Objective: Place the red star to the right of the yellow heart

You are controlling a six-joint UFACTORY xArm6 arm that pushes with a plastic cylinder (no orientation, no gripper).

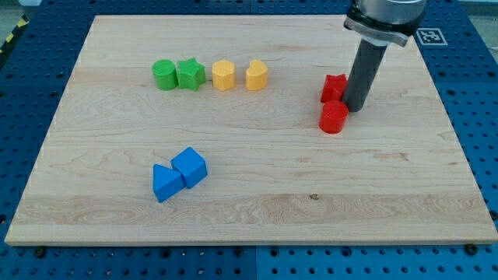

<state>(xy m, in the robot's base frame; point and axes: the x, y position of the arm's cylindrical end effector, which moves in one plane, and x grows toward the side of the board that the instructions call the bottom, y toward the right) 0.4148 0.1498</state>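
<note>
The red star lies right of the board's middle, partly hidden behind my rod. My tip touches its right side. A red cylinder sits just below the star, at the tip's lower left. The yellow heart lies well to the star's left, at the right end of a row of blocks near the view's top.
In that row, from the left, are a green cylinder, a green star and a yellow hexagon. A blue triangle and a blue cube touch at lower left. The wooden board ends in blue pegboard.
</note>
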